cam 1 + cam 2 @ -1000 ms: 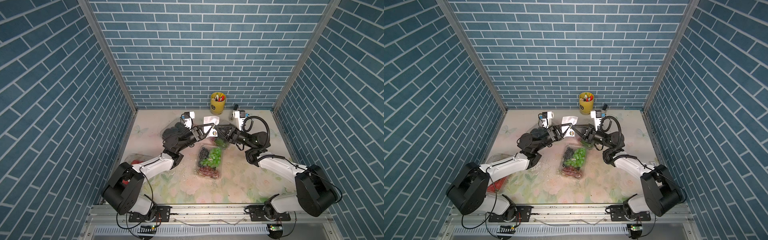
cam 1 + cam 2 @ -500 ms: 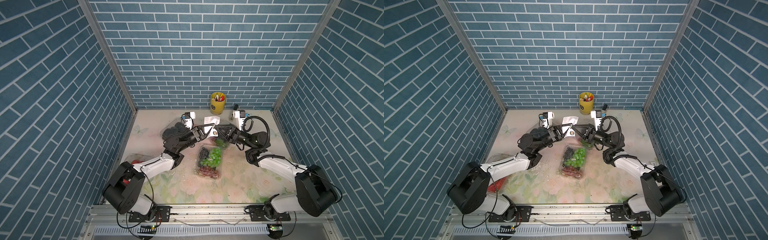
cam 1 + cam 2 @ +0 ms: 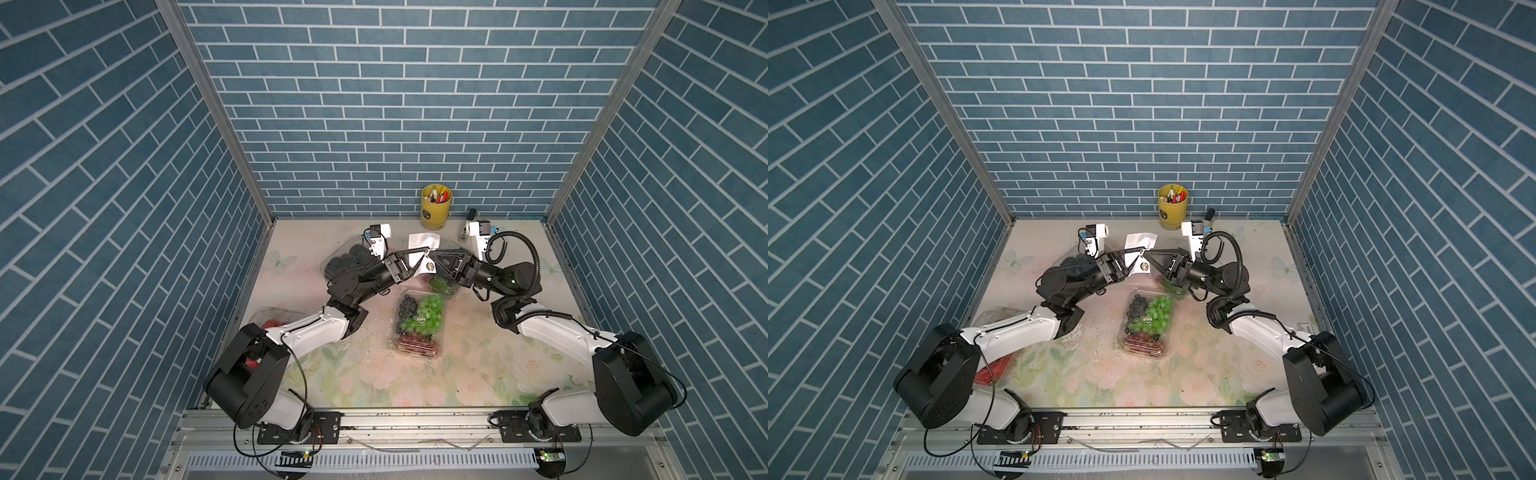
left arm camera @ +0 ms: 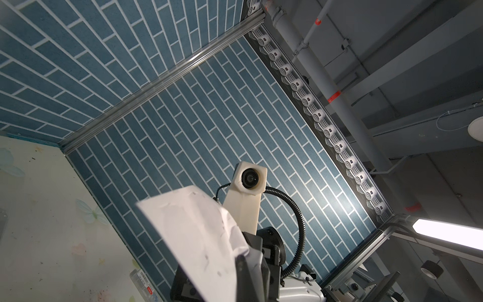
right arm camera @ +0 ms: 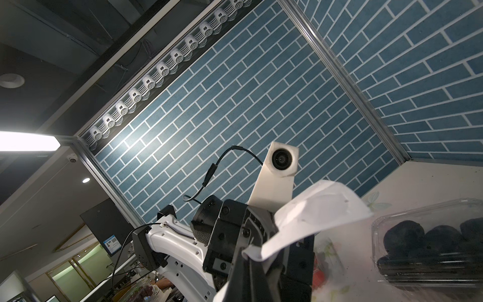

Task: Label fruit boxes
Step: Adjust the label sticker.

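My left gripper (image 3: pixel 423 250) and right gripper (image 3: pixel 434 252) meet tip to tip above the table's middle back, both shut on a white sticker sheet (image 3: pixel 419 261) that hangs between them. A round sticker (image 3: pixel 431 266) shows on it. The sheet (image 4: pixel 198 235) shows in the lower middle of the left wrist view and curls over the right fingers (image 5: pixel 251 277). Of the fruit boxes, the mixed-grape one (image 3: pixel 417 322) lies in front of the grippers. The black-berry box (image 3: pixel 349 259) is under the left arm. A box showing green fruit (image 3: pixel 442 286) sits under the right gripper. The strawberry box (image 3: pixel 270 324) is at far left.
A yellow pen cup (image 3: pixel 435 206) stands at the back wall. Part of the held white sheet (image 3: pixel 423 240) shows behind the grippers. Blue brick walls close in three sides. The black-berry box (image 5: pixel 431 248) also shows in the right wrist view.
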You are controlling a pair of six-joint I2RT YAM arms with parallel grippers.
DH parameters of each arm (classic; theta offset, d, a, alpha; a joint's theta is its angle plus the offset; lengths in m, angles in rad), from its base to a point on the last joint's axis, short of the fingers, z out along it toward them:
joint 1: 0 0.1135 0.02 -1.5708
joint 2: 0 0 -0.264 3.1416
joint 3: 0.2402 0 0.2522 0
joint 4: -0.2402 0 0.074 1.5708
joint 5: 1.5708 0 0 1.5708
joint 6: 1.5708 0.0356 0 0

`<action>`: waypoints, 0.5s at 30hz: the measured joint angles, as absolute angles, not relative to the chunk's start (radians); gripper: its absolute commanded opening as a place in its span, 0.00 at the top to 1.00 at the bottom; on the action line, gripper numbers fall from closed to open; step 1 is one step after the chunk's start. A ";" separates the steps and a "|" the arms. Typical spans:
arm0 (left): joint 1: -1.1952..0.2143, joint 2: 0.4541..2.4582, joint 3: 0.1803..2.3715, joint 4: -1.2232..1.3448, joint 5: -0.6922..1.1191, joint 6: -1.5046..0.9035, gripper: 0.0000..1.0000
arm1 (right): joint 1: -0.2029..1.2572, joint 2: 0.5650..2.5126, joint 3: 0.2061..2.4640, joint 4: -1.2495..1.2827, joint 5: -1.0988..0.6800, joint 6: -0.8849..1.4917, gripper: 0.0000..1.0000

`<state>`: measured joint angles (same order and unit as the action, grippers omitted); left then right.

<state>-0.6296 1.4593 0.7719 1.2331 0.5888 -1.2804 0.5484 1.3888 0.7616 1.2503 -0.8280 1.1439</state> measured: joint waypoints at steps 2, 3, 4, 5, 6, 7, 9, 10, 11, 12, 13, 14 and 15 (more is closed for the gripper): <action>-0.627 1.438 0.772 1.197 0.593 -1.267 1.00 | 0.548 1.380 0.762 1.235 -0.828 1.139 0.97; -0.624 1.423 0.772 1.173 0.594 -1.259 1.00 | 0.548 1.373 0.760 1.226 -0.830 1.133 0.92; -0.619 1.410 0.772 1.152 0.598 -1.249 1.00 | 0.548 1.365 0.757 1.218 -0.830 1.127 0.88; -0.614 1.396 0.772 1.130 0.604 -1.240 1.00 | 0.546 1.357 0.754 1.210 -0.826 1.121 0.86; -0.607 1.378 0.772 1.105 0.608 -1.230 1.00 | 0.540 1.346 0.749 1.198 -0.823 1.115 0.84; -0.600 1.361 0.772 1.081 0.615 -1.218 1.00 | 0.533 1.332 0.744 1.185 -0.816 1.107 0.82; -0.588 1.325 0.772 1.027 0.623 -1.189 1.00 | 0.522 1.302 0.734 1.151 -0.806 1.090 0.76; -0.583 1.302 0.772 0.991 0.624 -1.163 1.00 | 0.517 1.283 0.730 1.124 -0.801 1.078 0.74; -0.580 1.284 0.774 0.953 0.624 -1.137 1.00 | 0.515 1.265 0.728 1.092 -0.796 1.066 0.72; -0.578 1.263 0.779 0.904 0.622 -1.104 1.00 | 0.513 1.243 0.728 1.050 -0.788 1.050 0.70; -0.576 1.242 0.785 0.852 0.619 -1.068 1.00 | 0.512 1.219 0.728 1.000 -0.780 1.033 0.67; -0.576 1.221 0.790 0.798 0.611 -1.030 1.00 | 0.512 1.196 0.728 0.950 -0.771 1.013 0.64; -0.576 1.200 0.796 0.744 0.599 -0.993 1.00 | 0.512 1.171 0.728 0.896 -0.758 0.994 0.61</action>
<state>-0.5758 1.2003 0.7963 0.7437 0.5991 -0.9932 0.5121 1.1709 0.7280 0.8955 -0.7578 0.9939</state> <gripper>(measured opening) 0.043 0.349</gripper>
